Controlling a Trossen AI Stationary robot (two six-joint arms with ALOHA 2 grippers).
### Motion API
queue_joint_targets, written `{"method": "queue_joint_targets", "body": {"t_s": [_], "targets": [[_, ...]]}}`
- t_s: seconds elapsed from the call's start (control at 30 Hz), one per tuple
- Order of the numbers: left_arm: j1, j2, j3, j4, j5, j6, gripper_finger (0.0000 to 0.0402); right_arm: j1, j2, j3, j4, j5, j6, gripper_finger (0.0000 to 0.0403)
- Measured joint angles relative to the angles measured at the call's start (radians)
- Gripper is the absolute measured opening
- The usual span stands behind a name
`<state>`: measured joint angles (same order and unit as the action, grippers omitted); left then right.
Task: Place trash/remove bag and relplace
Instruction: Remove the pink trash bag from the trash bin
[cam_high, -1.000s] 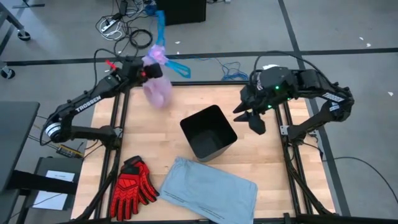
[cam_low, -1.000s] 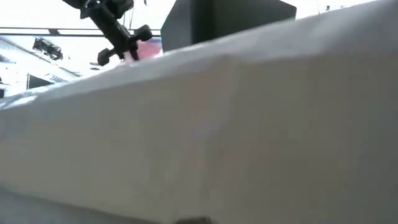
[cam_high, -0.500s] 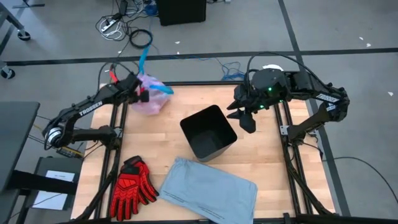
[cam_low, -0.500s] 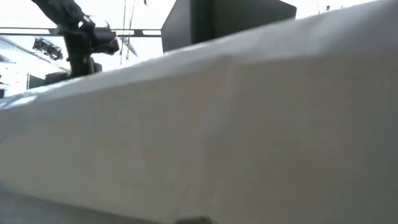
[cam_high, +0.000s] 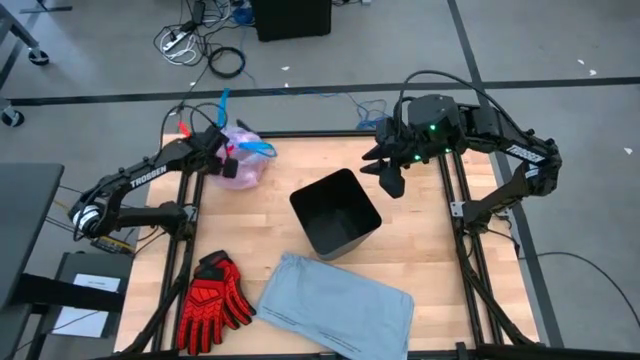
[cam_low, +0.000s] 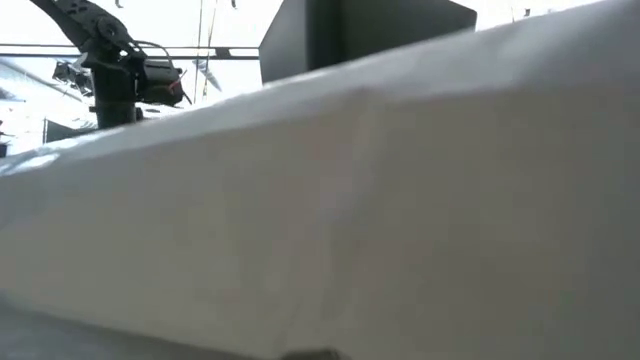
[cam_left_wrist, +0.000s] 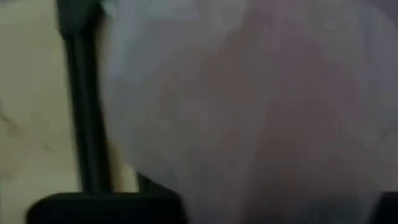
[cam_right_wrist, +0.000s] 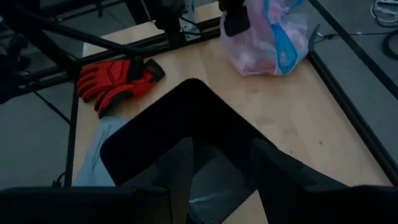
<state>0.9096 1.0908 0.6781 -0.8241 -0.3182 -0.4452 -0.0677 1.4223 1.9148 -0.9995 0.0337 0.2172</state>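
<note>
The pink-lavender bag (cam_high: 246, 166) sits bulging on its bottom at the table's far left corner, and its blue ties (cam_right_wrist: 281, 38) trail over its side. The trash is in the bag. My left gripper (cam_high: 228, 160) is at the bag's upper left side, slanting down, and in the left wrist view the bag (cam_left_wrist: 249, 112) fills the picture. My right gripper (cam_high: 390, 184) hangs open and empty, high over the far right. Below it in the right wrist view stands the open black bin (cam_right_wrist: 186, 112), upright at mid-table (cam_high: 335, 215). The folded grey-blue liner (cam_high: 335, 300) lies flat near the front edge.
Red gloves (cam_high: 212, 300) lie at the near left, beside the liner. Black frame rails (cam_high: 190, 230) run along the table's left and right edges. The liner (cam_low: 400, 200) blocks most of the low view. Bare wood lies between the bag and the bin.
My left gripper has swung down toward the table's far left corner, tipping to point more steeply down. The pink bag, which hung in the air a second ago, now rests on the table there. My right gripper has drifted a little toward the far left.
</note>
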Motion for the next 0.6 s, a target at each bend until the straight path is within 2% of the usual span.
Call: {"method": "queue_joint_targets", "body": {"t_s": [0.17,0.33,0.47,0.6], "targets": [[0.001,-0.001,0.073,-0.057,-0.059,0.121,0.0141,-0.005,0.0,0.0,-0.01,-0.001,0.026,0.0151],[0.005,0.0,0.099,-0.157,-0.048,0.15,0.0216,-0.005,0.0,0.0,-0.027,-0.002,0.026,0.0151],[0.003,0.0,0.158,-0.278,0.029,0.166,0.0265,-0.006,0.0,0.0,-0.03,-0.002,0.029,0.0151],[0.002,-0.006,0.242,-0.379,-0.018,0.205,0.0301,-0.006,0.0,0.0,-0.03,-0.002,0.029,0.0151]]}}
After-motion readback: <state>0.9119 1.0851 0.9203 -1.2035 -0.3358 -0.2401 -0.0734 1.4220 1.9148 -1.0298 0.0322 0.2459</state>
